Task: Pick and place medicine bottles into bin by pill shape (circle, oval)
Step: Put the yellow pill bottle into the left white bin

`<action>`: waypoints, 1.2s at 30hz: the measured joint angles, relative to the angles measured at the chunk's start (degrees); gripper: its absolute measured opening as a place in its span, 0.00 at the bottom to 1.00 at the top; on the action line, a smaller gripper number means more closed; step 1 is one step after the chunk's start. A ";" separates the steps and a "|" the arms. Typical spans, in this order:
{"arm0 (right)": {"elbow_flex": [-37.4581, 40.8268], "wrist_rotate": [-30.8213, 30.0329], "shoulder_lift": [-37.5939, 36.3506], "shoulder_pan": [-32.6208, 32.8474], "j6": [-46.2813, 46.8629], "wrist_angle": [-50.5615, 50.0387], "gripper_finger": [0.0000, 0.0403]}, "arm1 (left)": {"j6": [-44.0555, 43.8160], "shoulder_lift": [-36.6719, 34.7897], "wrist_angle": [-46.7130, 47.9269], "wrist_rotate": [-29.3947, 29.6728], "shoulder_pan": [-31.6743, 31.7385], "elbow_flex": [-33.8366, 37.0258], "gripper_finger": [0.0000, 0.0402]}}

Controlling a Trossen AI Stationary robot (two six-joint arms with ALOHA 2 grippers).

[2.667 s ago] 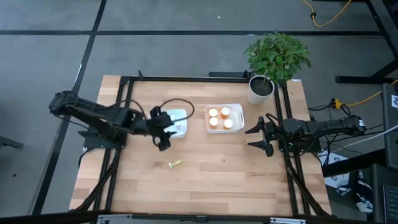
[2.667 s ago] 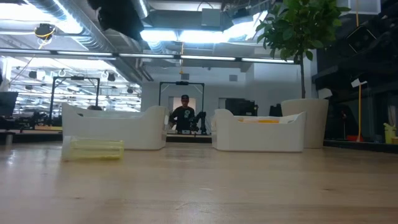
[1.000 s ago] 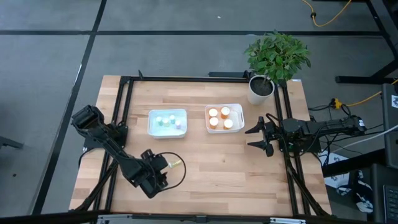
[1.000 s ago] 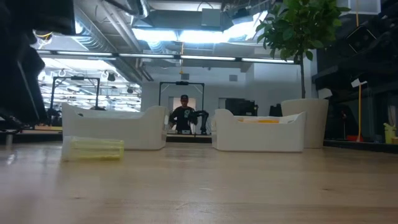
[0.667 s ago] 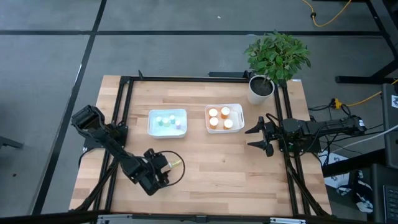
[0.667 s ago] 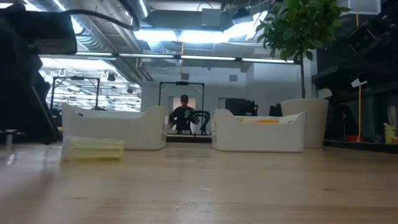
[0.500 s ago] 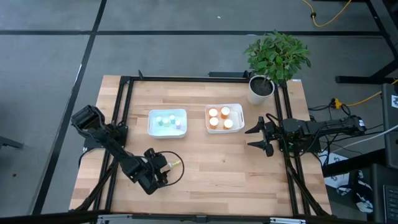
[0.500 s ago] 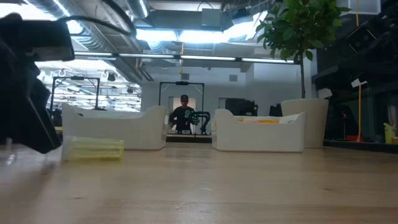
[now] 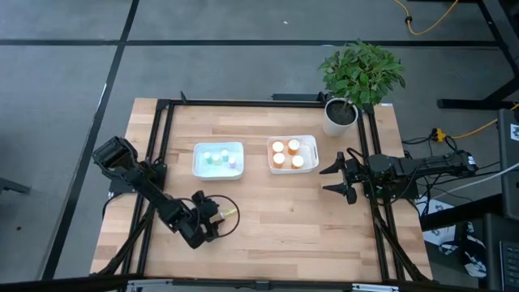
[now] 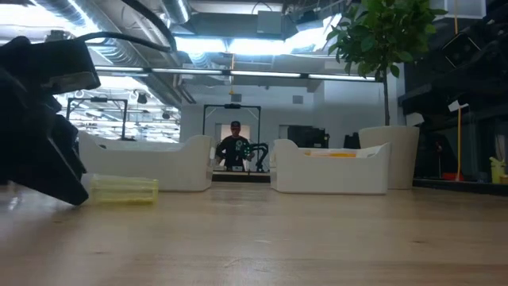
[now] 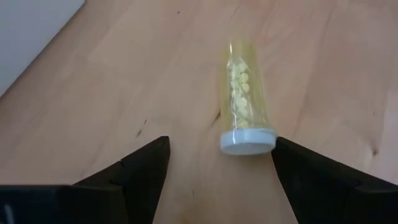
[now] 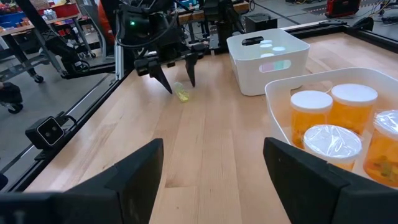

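A pale yellow medicine bottle (image 11: 247, 102) lies on its side on the wooden table, its white cap (image 11: 247, 140) facing my left gripper (image 11: 217, 171). That gripper is open, low over the table near the front left (image 9: 216, 219); its fingertips stand on either side of the cap end without touching it. In the low view the bottle (image 10: 123, 190) lies just beside the dark gripper. My right gripper (image 9: 334, 177) waits open at the table's right edge. Several pale bottles stand in the left bin (image 9: 197, 160), several orange ones in the right bin (image 9: 312, 153).
The two white bins sit side by side at the table's middle far part. A potted plant (image 9: 357, 77) stands at the far right corner. A black frame (image 9: 162, 122) runs round the table. Bare wood lies around the lying bottle.
My left gripper has come down toward the table and a little toward the lying bottle, tipping as it sank, and has stayed open. The bottle has not moved.
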State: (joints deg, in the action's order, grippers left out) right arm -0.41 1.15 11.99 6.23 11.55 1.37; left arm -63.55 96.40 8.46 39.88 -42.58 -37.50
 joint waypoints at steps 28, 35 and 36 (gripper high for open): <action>0.00 0.00 0.00 0.00 0.00 0.00 0.69 | -1.96 3.82 -4.46 4.10 -1.51 0.46 0.62; 0.00 0.00 -0.02 0.00 -0.01 0.00 0.69 | -2.30 3.78 -4.14 3.43 -1.59 0.44 0.62; 0.00 0.00 -0.02 -0.01 0.00 0.00 0.69 | -2.30 3.80 -4.11 3.29 -1.64 0.44 0.62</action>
State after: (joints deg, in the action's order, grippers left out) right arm -0.40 1.15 11.97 6.22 11.55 1.37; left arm -65.84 100.20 4.35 43.17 -44.22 -37.06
